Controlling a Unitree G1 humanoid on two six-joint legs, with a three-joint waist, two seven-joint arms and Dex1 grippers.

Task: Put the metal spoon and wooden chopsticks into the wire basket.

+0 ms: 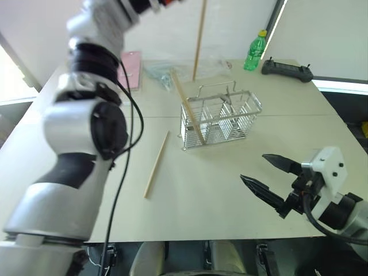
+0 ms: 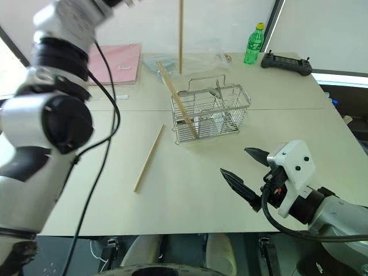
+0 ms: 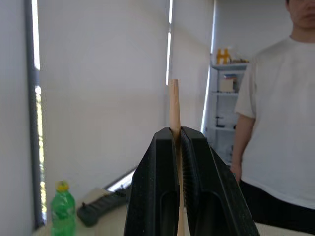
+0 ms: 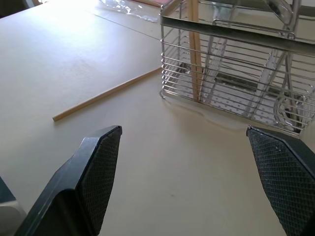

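Clamping one of the wooden chopsticks (image 3: 174, 105), the left end effector (image 3: 179, 147) (right end effector (image 1: 265, 171) spread wide, empty).

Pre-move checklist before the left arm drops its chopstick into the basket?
1. Left gripper shut on chopstick: ok.
2. Held chopstick upright over the table, behind the basket: ok.
3. Basket upright: ok.
4. Two chopsticks already in basket, leaning: ok.
5. Last chopstick on table, beside the basket: not ok.
6. Right gripper open, clear of basket: ok.
7. Spoon in basket: cannot tell.
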